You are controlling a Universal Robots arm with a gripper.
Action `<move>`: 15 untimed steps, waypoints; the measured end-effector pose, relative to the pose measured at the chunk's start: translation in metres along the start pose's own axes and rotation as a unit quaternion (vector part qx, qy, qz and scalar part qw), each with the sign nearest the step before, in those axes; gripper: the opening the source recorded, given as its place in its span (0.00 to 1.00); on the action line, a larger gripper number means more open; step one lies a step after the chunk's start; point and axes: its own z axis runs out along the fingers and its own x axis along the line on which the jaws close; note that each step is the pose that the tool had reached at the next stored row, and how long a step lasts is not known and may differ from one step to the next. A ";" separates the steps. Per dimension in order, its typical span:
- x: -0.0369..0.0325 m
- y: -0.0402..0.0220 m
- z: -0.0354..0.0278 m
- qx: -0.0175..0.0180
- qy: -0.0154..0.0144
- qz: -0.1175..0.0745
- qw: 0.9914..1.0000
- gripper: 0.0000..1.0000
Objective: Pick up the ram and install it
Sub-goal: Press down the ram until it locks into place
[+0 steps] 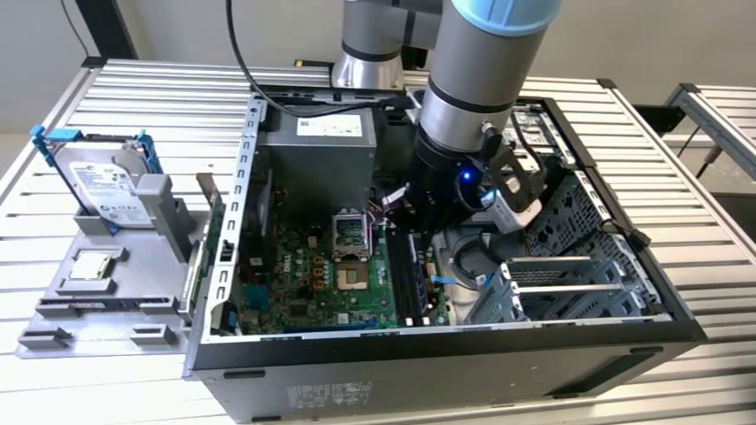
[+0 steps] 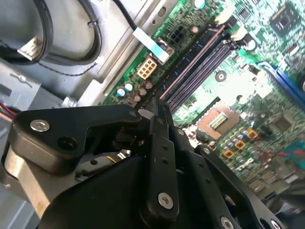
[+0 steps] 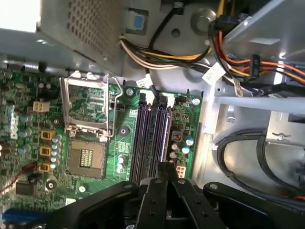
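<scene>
Claw [image 3: 166, 168]: black angular metal fingers with screwed plates, drawn together to a narrow tip, inside the open case [image 1: 473, 372], poised over the middle to far part of the memory slots [image 3: 145, 138]. Cannot tell whether pinching anything or merely pressing.

Ram [image 3: 167, 129]: judged to be the long, thin dark strip with a brownish top edge, standing in the slot nearest the case wall, directly below the claw tip. Degree of seating not discernible.

Step in hand, by judgement: pressing the ram home. Best done with force straight down along the slot, stick kept upright, pressure spread over both ends so the end latches close evenly; no sideways lean against the neighbouring empty slots.

Board [image 3: 128, 148]: green, flat, matt, studded with small cylindrical capacitors and amber blocks.

Socket [image 3: 86, 157]: square, bare, bright metal frame hinged open beside it.

Cables [image 3: 162, 59]: bundled, flexible, yellow, orange and black sheaths, well apart from the slots.

Case: dark sheet metal, perforated panels, lying on its side on the slatted metal desk [image 1: 142, 88].

Drive [image 1: 106, 186]: silver, blue frame, in a grey tray at the exterior view's left.
</scene>
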 end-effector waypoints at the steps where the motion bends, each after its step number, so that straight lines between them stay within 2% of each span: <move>1: 0.0000 0.0000 0.0000 0.000 0.000 -0.010 1.000 0.00; 4: 0.0000 0.0000 0.0001 0.000 -0.001 -0.037 0.999 0.00; 7: 0.0000 0.0000 0.0000 0.000 -0.001 -0.063 0.998 0.00; 9: 0.0000 0.0000 0.0000 0.000 -0.002 -0.082 0.997 0.00; 12: 0.0000 0.0000 0.0000 0.000 -0.002 -0.109 0.994 0.00; 15: 0.0000 0.0000 0.0000 0.000 -0.003 -0.136 0.991 0.00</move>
